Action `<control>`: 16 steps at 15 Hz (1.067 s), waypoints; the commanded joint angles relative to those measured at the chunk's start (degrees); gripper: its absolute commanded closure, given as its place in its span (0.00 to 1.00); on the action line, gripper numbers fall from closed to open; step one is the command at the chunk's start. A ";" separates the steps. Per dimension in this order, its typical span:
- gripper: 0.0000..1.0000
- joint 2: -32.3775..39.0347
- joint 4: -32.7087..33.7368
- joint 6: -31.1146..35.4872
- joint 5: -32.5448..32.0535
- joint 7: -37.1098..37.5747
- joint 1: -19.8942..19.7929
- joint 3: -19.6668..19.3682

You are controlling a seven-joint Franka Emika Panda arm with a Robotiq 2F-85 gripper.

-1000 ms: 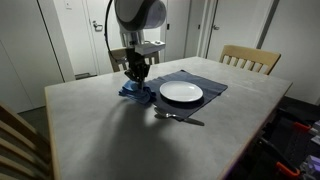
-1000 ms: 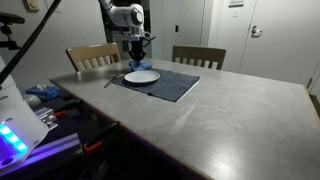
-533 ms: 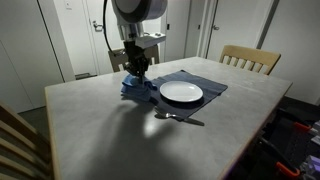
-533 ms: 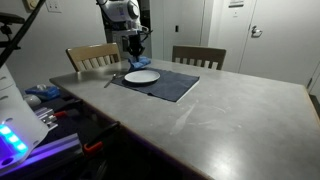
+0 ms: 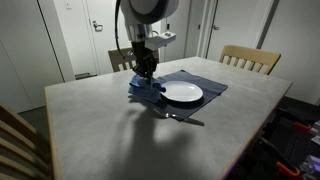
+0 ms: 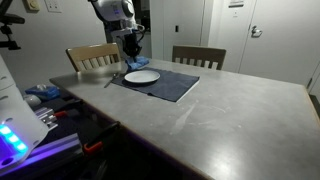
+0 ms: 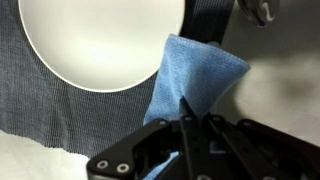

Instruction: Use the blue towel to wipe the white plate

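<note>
The white plate (image 5: 181, 93) sits on a dark placemat (image 5: 210, 82); it also shows in an exterior view (image 6: 141, 76) and at the top left of the wrist view (image 7: 100, 40). My gripper (image 5: 146, 74) is shut on the blue towel (image 5: 146, 88), which hangs from the fingers just above the table beside the plate's edge. In the wrist view the blue towel (image 7: 190, 85) hangs from my gripper (image 7: 196, 118), next to the plate rim. In an exterior view my gripper (image 6: 133, 52) holds the towel (image 6: 136, 63) above the plate's far side.
A spoon (image 5: 178, 117) lies on the table in front of the plate. Wooden chairs (image 5: 249, 59) stand at the far side, another chair (image 6: 92, 56) behind the plate. The grey table (image 5: 110, 140) stretches wide around the placemat.
My gripper has lifted the blue towel off the table and carried it sideways toward the plate. The plate and spoon have not moved.
</note>
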 commanded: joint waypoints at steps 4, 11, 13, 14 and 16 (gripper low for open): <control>0.98 -6.96 -15.28 14.39 -0.38 5.12 -0.57 -2.45; 0.98 -14.71 -25.40 20.28 -0.71 0.80 -3.02 -4.42; 0.98 -15.02 -26.63 21.43 -0.87 -0.70 -4.33 -4.44; 0.98 -14.38 -26.74 22.19 -0.07 -1.73 -5.13 -3.98; 0.98 -13.00 -26.82 23.28 1.21 -3.47 -6.26 -3.21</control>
